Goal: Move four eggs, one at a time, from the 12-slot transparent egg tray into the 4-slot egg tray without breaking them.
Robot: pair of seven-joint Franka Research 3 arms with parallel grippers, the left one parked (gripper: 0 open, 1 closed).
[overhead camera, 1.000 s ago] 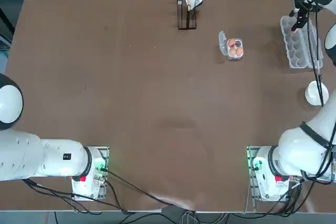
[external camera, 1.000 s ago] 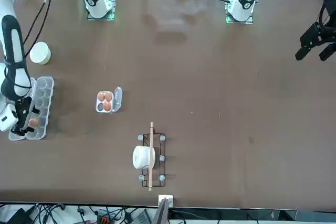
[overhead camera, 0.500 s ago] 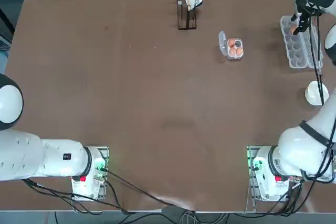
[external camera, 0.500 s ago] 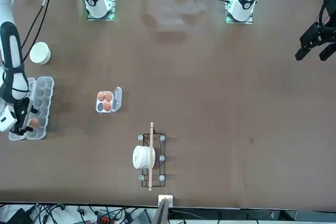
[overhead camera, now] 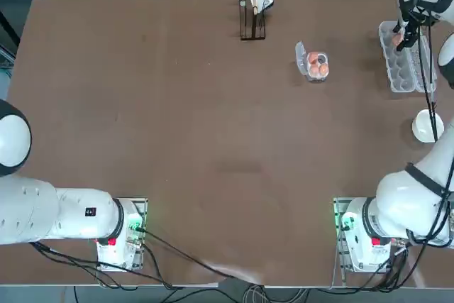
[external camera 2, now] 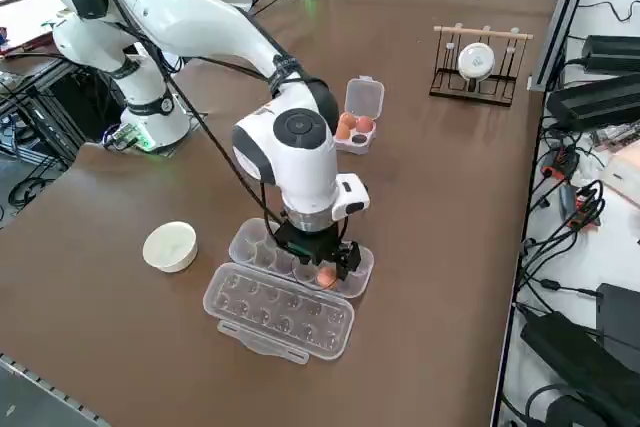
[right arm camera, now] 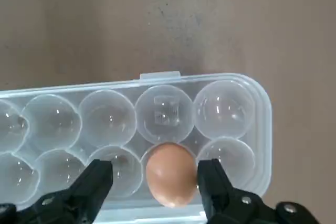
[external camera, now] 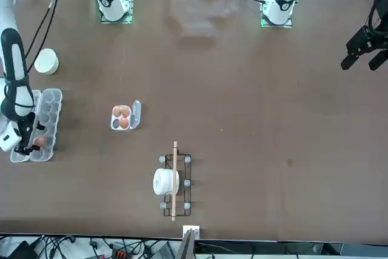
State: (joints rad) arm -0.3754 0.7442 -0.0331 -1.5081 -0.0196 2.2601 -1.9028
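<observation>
Egg (right arm camera: 172, 177) off-centre within the right pincer (right arm camera: 156, 169)

Left to right from overhead, the small tray (overhead camera: 304, 66) comes first, lid open on its left side, three cups filled and the far right one free for what I judge to be the fourth and last egg

Well apart to its right, the long tray (overhead camera: 395, 76) holds the remaining egg in the row beside the lid, second cup from the end farthest from the robot's base. The pincer stands apart around it, one finger on either side. The egg lies closer to the finger on that far-end side; whether they touch I cannot tell, while a wider gap shows on the other. Its long axis runs roughly across the line between the fingers, so closing should meet its narrower width. The right arm is the nearer one. A slight shift toward the far end would probably centre the grip; closing as things lie could press one side first

The egg looks smooth, orange-brown and matt, with no crack visible
</observation>
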